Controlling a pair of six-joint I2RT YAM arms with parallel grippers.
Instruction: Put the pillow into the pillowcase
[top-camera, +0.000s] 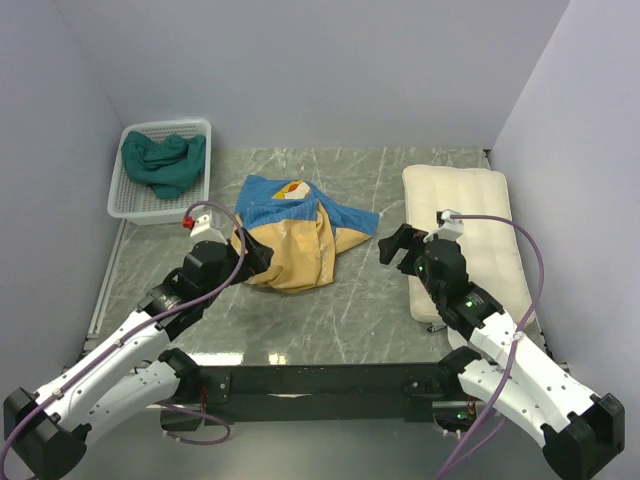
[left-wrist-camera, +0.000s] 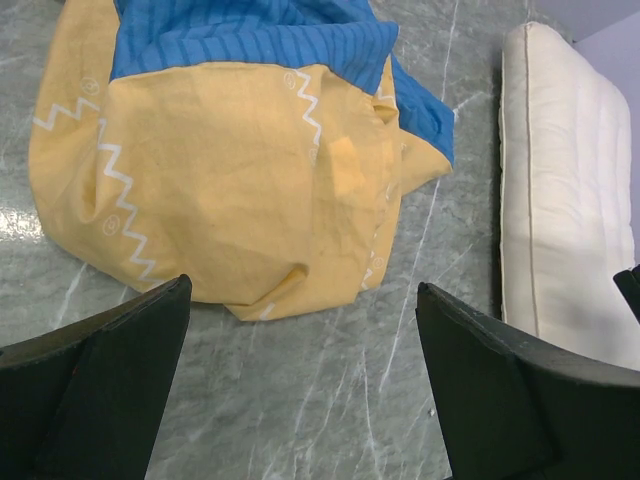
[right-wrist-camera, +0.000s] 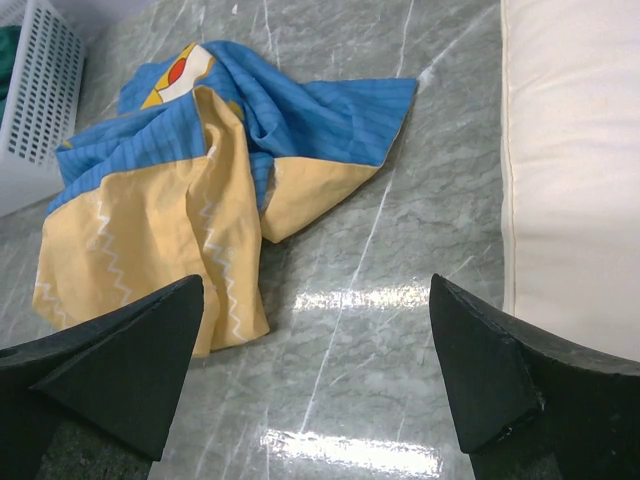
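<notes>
The pillowcase (top-camera: 292, 232) lies crumpled in the middle of the table, blue striped with its mustard-yellow inside turned out toward me. It also shows in the left wrist view (left-wrist-camera: 230, 170) and the right wrist view (right-wrist-camera: 190, 180). The cream pillow (top-camera: 470, 230) lies flat along the right side, seen at the right edge of the left wrist view (left-wrist-camera: 570, 190) and the right wrist view (right-wrist-camera: 575, 150). My left gripper (top-camera: 255, 252) is open and empty, at the pillowcase's near-left edge. My right gripper (top-camera: 397, 247) is open and empty, between pillowcase and pillow.
A white plastic basket (top-camera: 165, 170) holding a dark green cloth (top-camera: 163, 160) stands at the back left. The grey marble tabletop (top-camera: 330, 310) is walled in by pale panels on three sides.
</notes>
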